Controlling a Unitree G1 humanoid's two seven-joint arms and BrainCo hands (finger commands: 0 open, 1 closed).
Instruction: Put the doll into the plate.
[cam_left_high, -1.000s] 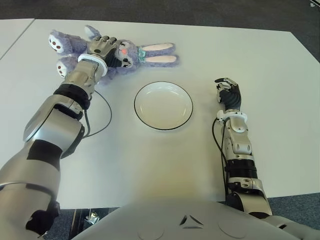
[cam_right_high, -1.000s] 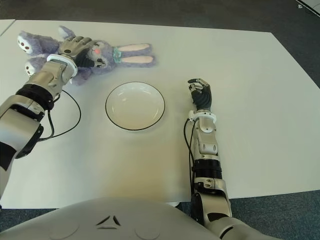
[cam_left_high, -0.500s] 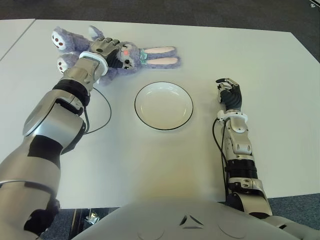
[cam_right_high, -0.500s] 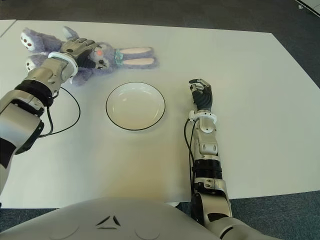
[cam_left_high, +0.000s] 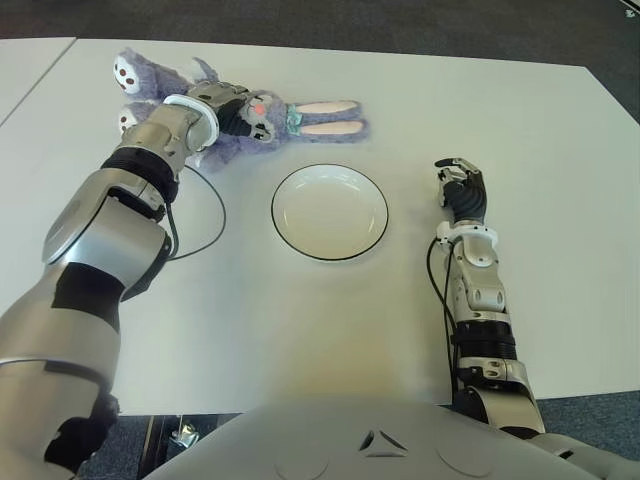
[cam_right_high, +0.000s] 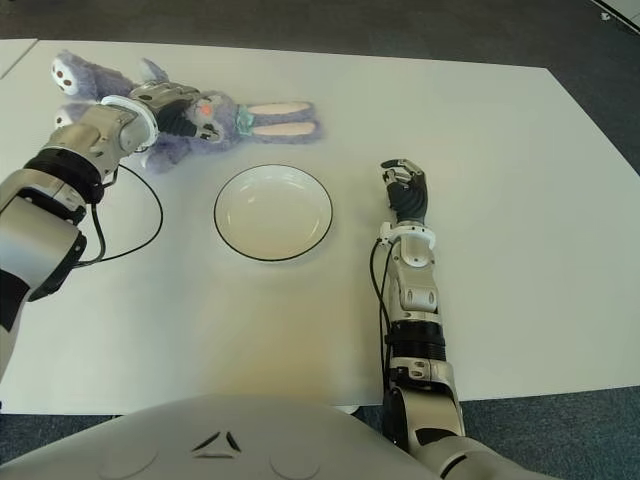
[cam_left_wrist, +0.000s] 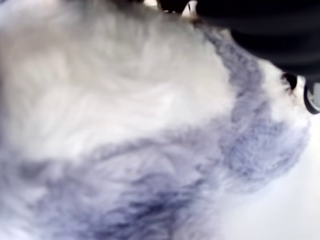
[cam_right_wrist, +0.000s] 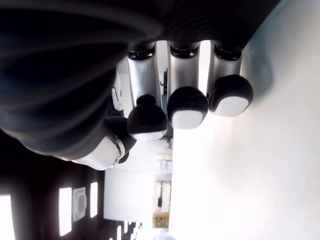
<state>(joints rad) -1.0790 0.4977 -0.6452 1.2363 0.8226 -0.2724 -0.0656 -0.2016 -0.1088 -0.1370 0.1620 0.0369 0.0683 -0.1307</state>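
A purple plush rabbit doll (cam_left_high: 272, 115) lies at the far left of the white table (cam_left_high: 250, 310), long ears pointing right. My left hand (cam_left_high: 226, 108) is open on its body, just behind the head. In the left wrist view its fur (cam_left_wrist: 125, 125) fills nearly everything. The white plate (cam_left_high: 330, 212) with a dark rim sits mid-table, nearer me than the doll's ears, with nothing in it. My right hand (cam_left_high: 462, 188) shows to the right of the plate, fingers (cam_right_wrist: 185, 107) curled around nothing.
A black cable (cam_left_high: 208, 225) loops over the table from my left forearm, left of the plate. The table's far edge meets dark floor (cam_left_high: 400, 30) just beyond the doll. A second table's corner (cam_left_high: 25, 60) shows at far left.
My left hand has turned the doll a little and drawn it slightly right, toward the plate; its feet swung farther back. The right arm has stayed put.
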